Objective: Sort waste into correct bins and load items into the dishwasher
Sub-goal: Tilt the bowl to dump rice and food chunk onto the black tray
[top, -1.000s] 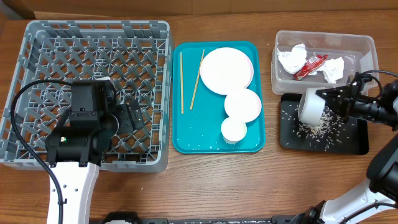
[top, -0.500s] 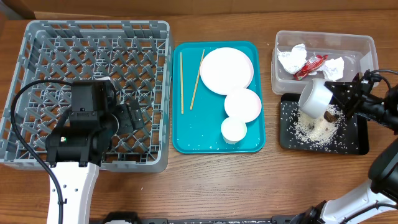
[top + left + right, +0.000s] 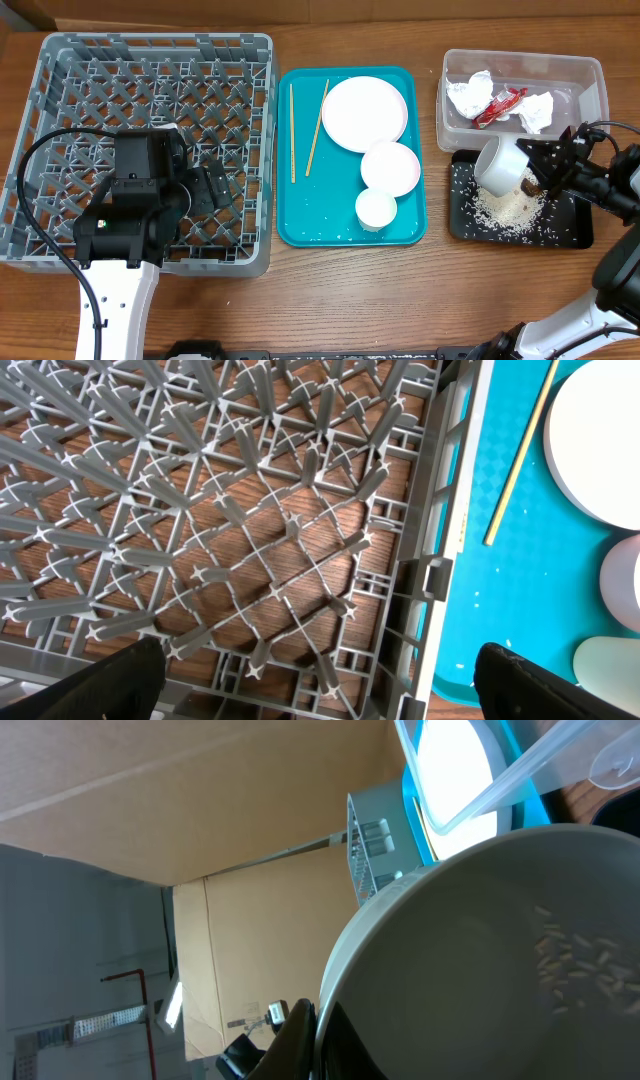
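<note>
My right gripper (image 3: pixel 545 166) is shut on the rim of the white bowl (image 3: pixel 499 163) and holds it tipped on its side over the black tray (image 3: pixel 572 232). Loose rice (image 3: pixel 503 208) and a small brown lump (image 3: pixel 528 186) lie on that tray. In the right wrist view the bowl (image 3: pixel 500 970) fills the lower right of the frame with a few grains stuck inside, and one finger (image 3: pixel 300 1042) presses its rim. My left gripper (image 3: pixel 330 690) is open and empty above the dish rack (image 3: pixel 60 90). The clear tub (image 3: pixel 590 75) holds the red wrapper (image 3: pixel 498 105) and crumpled paper (image 3: pixel 468 95).
The teal tray (image 3: pixel 310 220) between rack and bins holds the large plate (image 3: pixel 364 113), small plate (image 3: pixel 390 167), white cup (image 3: pixel 376 209) and two chopsticks (image 3: pixel 292 130). In the left wrist view the rack's wall (image 3: pixel 425 575) borders the teal tray (image 3: pixel 500 610).
The bowl has tipped over the black tray and shifted a little; rice and the brown lump have dropped out, and a pile of rice has built up. The left arm has not moved.
</note>
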Robot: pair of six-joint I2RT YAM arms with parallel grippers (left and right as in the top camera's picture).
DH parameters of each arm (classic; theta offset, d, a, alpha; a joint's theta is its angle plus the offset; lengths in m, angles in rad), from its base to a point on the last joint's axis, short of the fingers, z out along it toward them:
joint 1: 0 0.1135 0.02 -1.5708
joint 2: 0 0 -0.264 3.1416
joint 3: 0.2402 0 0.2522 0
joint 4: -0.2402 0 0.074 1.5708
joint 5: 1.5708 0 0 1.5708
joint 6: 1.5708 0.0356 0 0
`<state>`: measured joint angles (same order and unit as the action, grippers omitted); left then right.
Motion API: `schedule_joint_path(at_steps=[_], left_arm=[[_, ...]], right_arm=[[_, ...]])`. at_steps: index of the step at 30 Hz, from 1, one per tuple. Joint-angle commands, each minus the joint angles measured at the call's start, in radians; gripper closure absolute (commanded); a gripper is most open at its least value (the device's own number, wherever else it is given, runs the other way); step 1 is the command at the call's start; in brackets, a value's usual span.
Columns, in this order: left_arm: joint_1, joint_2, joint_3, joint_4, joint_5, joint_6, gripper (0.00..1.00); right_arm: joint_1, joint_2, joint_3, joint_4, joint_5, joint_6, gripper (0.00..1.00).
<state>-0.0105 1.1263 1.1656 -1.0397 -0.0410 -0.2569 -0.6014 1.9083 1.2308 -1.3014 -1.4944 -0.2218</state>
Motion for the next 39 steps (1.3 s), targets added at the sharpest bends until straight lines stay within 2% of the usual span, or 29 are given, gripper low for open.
schedule_joint_path(at_steps=[1, 8, 14, 32, 37, 39], left_arm=[[0.004, 0.0, 0.019, 0.003, 0.009, -0.013, 0.0], [0.003, 0.0, 0.019, 0.003, 0.009, -0.013, 0.0], [0.004, 0.0, 0.019, 0.003, 0.009, -0.013, 0.0], [0.004, 0.0, 0.019, -0.004, 0.013, -0.013, 0.0], [0.004, 0.0, 0.019, -0.002, 0.012, -0.013, 0.0], [0.004, 0.0, 0.019, -0.002, 0.012, -0.013, 0.0]], right_arm=[[-0.005, -0.038, -0.019, 0.013, -0.041, -0.015, 0.96], [-0.005, -0.038, -0.048, 0.04, -0.076, -0.014, 0.96], [-0.009, -0.038, -0.049, 0.049, -0.076, 0.071, 0.96], [-0.039, -0.038, -0.048, 0.059, -0.074, 0.101, 0.96], [-0.032, -0.039, -0.046, 0.001, -0.019, 0.003, 0.96], [-0.025, -0.039, -0.029, -0.109, 0.007, -0.162, 0.96]])
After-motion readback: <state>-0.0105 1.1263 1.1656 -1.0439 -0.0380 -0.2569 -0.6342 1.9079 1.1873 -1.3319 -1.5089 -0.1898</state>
